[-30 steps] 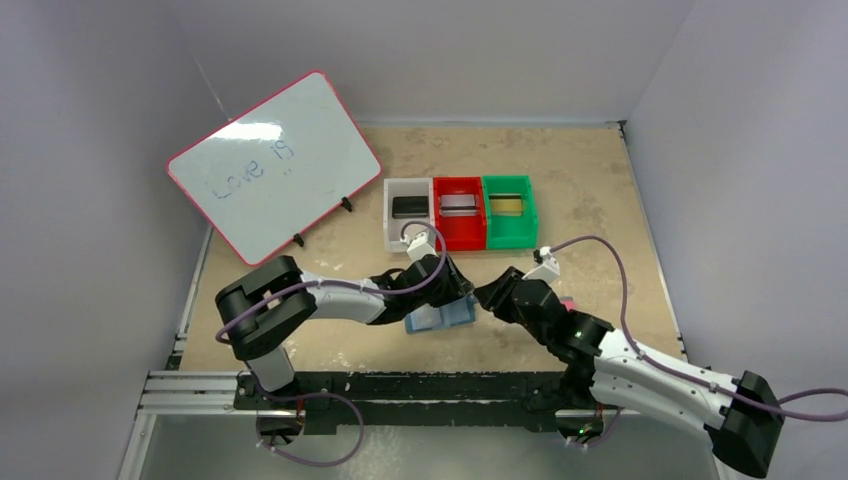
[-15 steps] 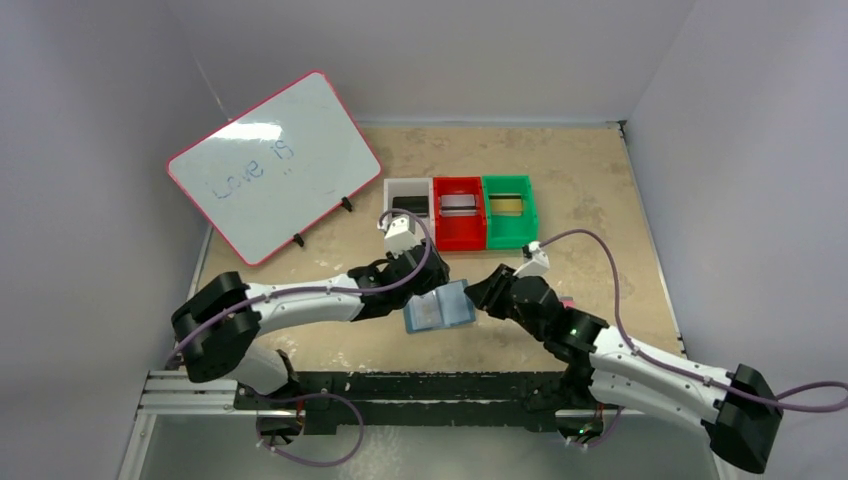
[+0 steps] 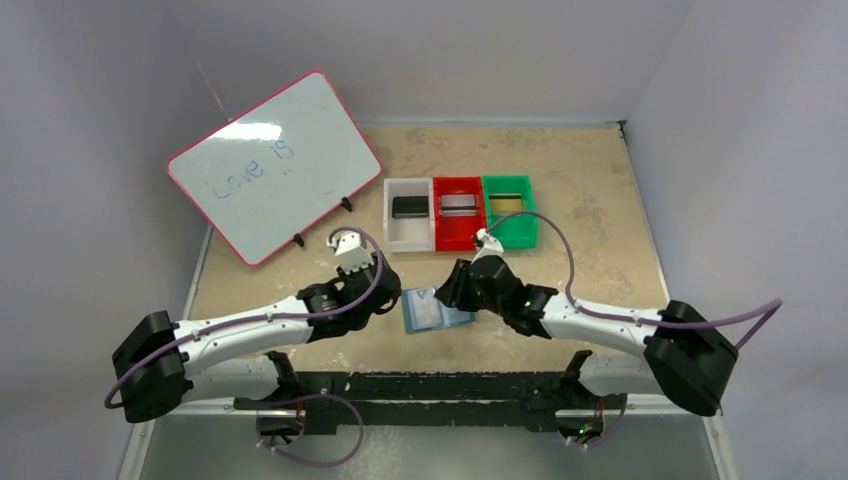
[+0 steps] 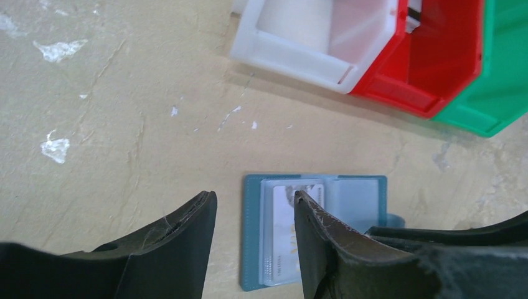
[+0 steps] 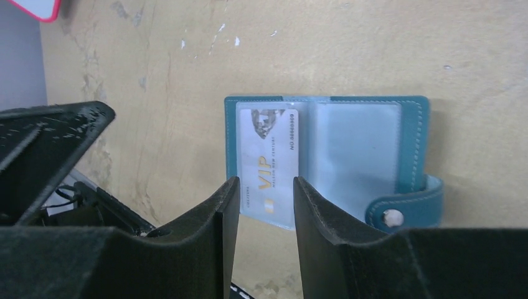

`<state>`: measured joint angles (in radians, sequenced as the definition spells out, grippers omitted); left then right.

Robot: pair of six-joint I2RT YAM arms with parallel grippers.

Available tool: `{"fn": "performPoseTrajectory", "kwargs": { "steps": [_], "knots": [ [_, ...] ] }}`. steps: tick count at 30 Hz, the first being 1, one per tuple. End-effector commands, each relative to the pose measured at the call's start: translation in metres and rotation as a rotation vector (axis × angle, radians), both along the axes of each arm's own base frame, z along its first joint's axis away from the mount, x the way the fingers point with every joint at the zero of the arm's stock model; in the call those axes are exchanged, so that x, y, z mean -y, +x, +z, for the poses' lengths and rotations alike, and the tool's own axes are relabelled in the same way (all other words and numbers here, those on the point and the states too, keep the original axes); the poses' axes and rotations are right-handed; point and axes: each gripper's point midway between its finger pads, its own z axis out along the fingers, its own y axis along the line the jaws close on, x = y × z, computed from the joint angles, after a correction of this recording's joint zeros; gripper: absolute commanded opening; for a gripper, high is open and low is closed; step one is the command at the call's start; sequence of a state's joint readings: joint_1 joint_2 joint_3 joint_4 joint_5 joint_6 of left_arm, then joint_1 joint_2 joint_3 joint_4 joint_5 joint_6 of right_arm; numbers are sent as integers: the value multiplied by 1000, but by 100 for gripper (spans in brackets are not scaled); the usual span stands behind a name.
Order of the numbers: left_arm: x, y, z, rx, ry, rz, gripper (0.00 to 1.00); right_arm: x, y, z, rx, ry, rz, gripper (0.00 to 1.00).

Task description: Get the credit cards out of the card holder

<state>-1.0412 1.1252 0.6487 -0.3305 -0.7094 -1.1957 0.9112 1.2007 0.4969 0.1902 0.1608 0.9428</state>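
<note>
Slate-blue holder: lies open and flat on the table, near its front edge, between the two grippers; closing tab with snap stud sticks out from one half.
Card: pale, printed "VIP", sits in the pocket of the other half under a clear sleeve; the tab-side pocket shows only pale blue.
Left gripper: fingers apart, nothing between them, hovering at the card-side edge of the holder; one finger hides part of the card in the left wrist view.
Right gripper: fingers apart and empty, hovering over the holder's edge; contact cannot be told.
Bins: white, red and green stand side by side, touching, just beyond the holder.
Bin contents: black card in white, grey card in red, gold card in green.
Whiteboard: pink-framed, propped at far left, well apart from the holder.
Change over 0.5 s: holder has stayed flat in the same place; left gripper has drawn back towards the left; right arm now reaches lower and further left.
</note>
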Motion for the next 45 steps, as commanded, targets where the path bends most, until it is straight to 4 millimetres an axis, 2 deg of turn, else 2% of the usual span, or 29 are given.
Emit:
{"fn": "performPoseTrajectory", "kwargs": {
  "steps": [1, 5, 11, 21, 34, 45],
  "knots": [
    [-3, -7, -8, -32, -23, 9, 48, -22, 11, 16, 34, 44, 63, 39],
    [6, -9, -12, -49, -55, -17, 46, -20, 12, 3, -9, 64, 64, 38],
    [28, -12, -21, -106, -75, -85, 41, -23, 10, -5, -39, 120, 103, 36],
    [60, -16, -32, -166, -129, -196, 39, -17, 13, -31, -104, 80, 87, 34],
    [71, -21, -49, -222, -116, -258, 35, -22, 5, -45, -149, 103, 131, 26],
    [71, -22, -65, -261, -36, -282, 29, -19, -2, -51, -181, 137, 110, 21]
  ]
}}
